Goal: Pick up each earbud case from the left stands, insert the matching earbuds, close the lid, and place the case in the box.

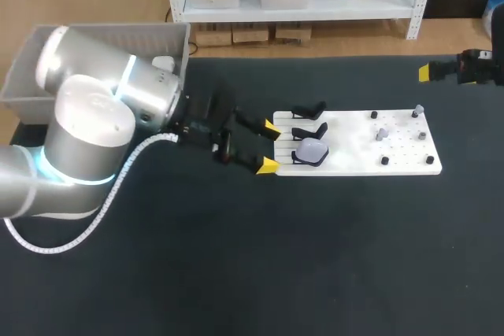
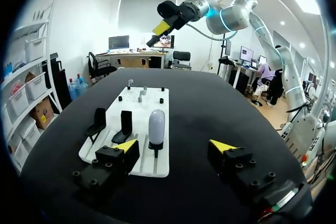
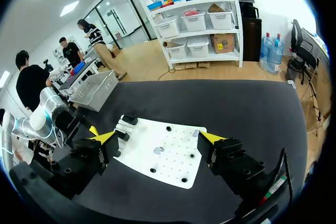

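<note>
Earbud case (image 2: pixel 156 124) untouched — left jaws wide

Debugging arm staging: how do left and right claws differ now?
Left claw is at the stand end of the white board, earbud case just ahead; right claw sits well back near the far right corner of the table. Left faces the stands, right the pegs. Both open, empty.

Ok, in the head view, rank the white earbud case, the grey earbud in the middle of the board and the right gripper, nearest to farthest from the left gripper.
1. White earbud case: just ahead of the left gripper.
2. Grey earbud: further right, in the middle of the board.
3. Right gripper: farthest, by the table's far right edge.
</note>
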`<state>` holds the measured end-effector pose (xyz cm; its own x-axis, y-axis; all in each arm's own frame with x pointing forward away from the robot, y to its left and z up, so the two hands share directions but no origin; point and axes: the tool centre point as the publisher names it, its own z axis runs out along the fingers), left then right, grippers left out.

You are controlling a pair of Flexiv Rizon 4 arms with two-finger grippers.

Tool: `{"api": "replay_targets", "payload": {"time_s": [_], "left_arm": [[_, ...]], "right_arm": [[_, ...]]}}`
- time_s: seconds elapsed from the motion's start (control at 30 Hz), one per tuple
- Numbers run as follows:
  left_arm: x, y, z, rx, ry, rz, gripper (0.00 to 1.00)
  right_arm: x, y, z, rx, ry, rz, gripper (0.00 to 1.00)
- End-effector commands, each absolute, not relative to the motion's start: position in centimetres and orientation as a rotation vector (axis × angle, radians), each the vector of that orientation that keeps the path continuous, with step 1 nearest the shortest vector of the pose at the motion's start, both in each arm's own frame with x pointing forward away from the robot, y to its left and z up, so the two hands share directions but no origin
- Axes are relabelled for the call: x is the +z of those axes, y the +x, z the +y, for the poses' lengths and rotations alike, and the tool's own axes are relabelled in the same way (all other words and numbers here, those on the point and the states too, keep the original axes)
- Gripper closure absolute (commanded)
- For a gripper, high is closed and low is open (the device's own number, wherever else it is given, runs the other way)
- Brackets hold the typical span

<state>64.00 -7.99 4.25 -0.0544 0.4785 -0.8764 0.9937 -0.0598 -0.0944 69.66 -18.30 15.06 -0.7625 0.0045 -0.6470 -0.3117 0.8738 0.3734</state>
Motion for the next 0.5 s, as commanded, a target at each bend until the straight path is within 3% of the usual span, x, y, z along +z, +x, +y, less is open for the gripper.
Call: {"api": "replay_targets", "payload": {"time_s": [0.03, 0.5], "left_arm": [[3.3, 64.5, -8.9, -1.058, 1.595, 1.589, 0.13], [2.2, 65.4, -10.8, -1.073, 1.576, 1.591, 0.28]], "right_arm": [[15.0, 69.7, -18.4, 0.622, -0.223, 2.370, 0.00], [15.0, 69.7, -18.4, 0.622, -0.223, 2.370, 0.00]]}}
